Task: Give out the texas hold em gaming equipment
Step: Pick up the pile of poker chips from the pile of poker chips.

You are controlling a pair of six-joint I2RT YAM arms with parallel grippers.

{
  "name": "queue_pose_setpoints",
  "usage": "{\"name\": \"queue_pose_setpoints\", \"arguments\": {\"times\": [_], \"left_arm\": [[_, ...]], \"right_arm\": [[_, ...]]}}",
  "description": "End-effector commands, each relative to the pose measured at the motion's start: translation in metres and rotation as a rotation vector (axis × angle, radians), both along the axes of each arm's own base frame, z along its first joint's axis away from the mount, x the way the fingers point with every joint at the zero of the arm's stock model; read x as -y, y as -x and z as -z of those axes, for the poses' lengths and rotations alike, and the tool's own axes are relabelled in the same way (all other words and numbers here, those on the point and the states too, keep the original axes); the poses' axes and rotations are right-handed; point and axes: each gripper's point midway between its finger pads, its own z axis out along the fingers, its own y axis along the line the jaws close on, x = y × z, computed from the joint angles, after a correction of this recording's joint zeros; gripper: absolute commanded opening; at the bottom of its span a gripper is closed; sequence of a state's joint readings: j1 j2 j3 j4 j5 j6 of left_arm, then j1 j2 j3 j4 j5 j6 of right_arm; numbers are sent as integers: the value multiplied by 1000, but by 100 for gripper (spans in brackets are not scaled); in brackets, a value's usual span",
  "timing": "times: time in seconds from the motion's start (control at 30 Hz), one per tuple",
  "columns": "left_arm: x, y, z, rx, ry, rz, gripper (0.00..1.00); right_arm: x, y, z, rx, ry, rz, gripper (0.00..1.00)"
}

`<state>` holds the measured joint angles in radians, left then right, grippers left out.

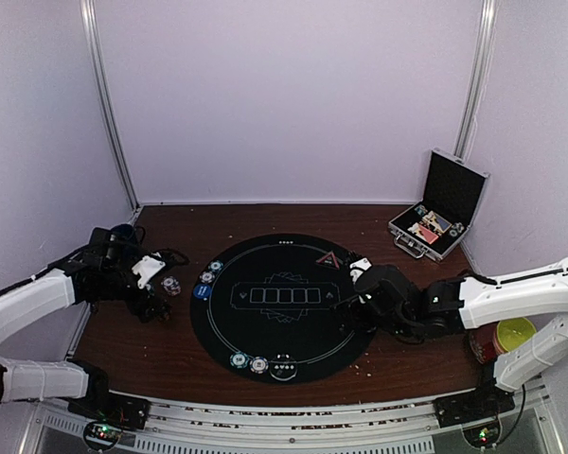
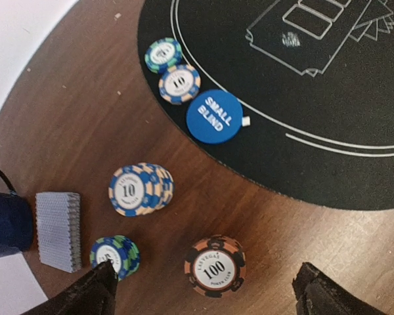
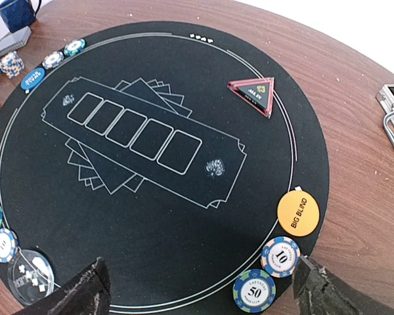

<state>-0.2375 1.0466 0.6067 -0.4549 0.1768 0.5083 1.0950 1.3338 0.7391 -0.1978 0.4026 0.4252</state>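
Fingers of the left gripper (image 2: 204, 269) stand apart over a brown-striped 100 chip stack (image 2: 215, 266); the right gripper (image 3: 200, 269) is likewise spread. Blue disc (image 2: 215, 116), orange disc (image 3: 298, 212) and red triangle marker (image 3: 253, 94) sit on the black round mat (image 3: 151, 223). Grey-backed card deck (image 2: 58, 230) appears undealt.

Blue disc (image 2: 214, 117) beside chips (image 2: 179, 83); perhaps mug (image 2: 6, 223).

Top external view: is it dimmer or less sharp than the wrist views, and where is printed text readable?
Top external view: dim, violet cast on the walls, poker chips too small to read. Left wrist view: evenly lit, sharp; the blue SMALL BLIND disc and the 100 chip read clearly. Right wrist view: sharp too; the orange BIG BLIND disc is legible.
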Motion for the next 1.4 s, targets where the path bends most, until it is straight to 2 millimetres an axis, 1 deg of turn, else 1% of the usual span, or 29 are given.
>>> {"name": "queue_pose_setpoints", "arguments": {"times": [0.0, 0.27, 0.37, 0.53, 0.63, 0.9, 1.0, 1.1, 1.3, 1.37], "left_arm": [[-3, -2, 20, -52, -6, 24, 96], [-14, -5, 37, -104, 10, 11, 93], [-15, -11, 43, -120, 13, 0, 90], [-13, -12, 54, -165, 20, 3, 82], [-13, -12, 53, -164, 26, 5, 79], [-8, -10, 40, -129, 55, 26, 72], [-8, -9, 39, -126, 58, 28, 69], [-8, -9, 41, -136, 56, 27, 66], [-9, -9, 48, -158, 49, 23, 63], [-10, -9, 49, -162, 46, 18, 61]], "right_arm": [[0, -3, -5, 37, -15, 23, 98], [0, -1, -3, 47, 1, 26, 98], [-1, -1, -3, 49, 2, 24, 98], [-2, -1, -1, 49, 10, 22, 98], [-3, 0, 0, 48, 13, 18, 98], [-3, -1, 0, 48, 16, 21, 98], [-2, -1, 0, 50, 17, 21, 98], [-2, -1, 0, 50, 17, 22, 98], [-1, -1, -2, 55, 12, 24, 98], [-1, -1, -2, 55, 12, 25, 98]]}}
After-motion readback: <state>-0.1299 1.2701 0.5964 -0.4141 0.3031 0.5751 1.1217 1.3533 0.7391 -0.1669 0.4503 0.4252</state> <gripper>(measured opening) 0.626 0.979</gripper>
